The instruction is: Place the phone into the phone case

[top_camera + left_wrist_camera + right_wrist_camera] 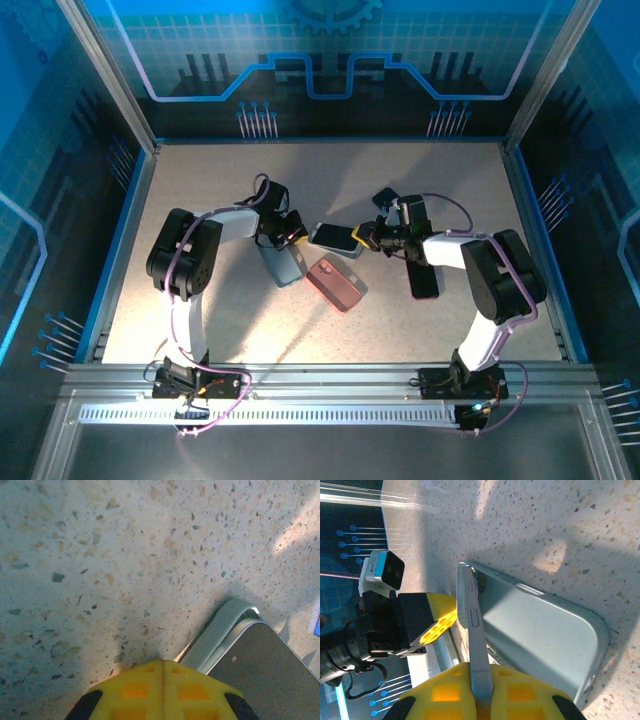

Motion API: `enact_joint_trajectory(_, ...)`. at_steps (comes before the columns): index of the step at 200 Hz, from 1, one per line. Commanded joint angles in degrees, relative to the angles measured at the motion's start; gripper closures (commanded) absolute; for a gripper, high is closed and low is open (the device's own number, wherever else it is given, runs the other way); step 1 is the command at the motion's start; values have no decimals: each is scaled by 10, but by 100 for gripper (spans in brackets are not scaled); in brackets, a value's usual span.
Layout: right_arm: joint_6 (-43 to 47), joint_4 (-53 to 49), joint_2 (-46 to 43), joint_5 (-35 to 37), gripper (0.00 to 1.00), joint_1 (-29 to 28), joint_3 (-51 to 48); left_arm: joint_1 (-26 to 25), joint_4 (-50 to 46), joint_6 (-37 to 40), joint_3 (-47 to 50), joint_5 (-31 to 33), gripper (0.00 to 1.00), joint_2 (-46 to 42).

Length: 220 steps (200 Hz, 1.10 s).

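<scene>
At mid-table [450, 180]: phone [265, 675] gripped by right gripper [480, 672]
Right jaws are clamped on the phone's thin button edge. The phone lies against a pale case [217, 632]; seated or not, cannot tell. Left gripper [162, 662] is fully closed and empty, its tips on the table just beside the case corner. A pink case [335, 283] lies nearby, apart.

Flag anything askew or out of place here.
The phone is tilted up by one short end, pinched in the right gripper, not lying flat. The pink case lies skewed nearby, empty.
</scene>
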<state>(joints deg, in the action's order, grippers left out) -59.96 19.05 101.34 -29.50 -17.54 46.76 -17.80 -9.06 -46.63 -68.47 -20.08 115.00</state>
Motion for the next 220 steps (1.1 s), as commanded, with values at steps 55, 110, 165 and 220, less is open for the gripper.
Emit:
enact_joint_trajectory(55, 13, -22, 43, -10, 100, -8, 25, -18, -25, -9, 4, -30, 97, 2)
enact_joint_trajectory(110, 11, -20, 57, -6, 100, -14, 26, -20, -22, -12, 3, -34, 97, 4)
enact_joint_trajectory(165, 12, -19, 70, -9, 100, -19, 32, -24, -19, -14, 1, -35, 97, 6)
enact_joint_trajectory(220, 12, -21, 78, -6, 100, -23, 32, -26, -17, -18, -2, -37, 96, 6)
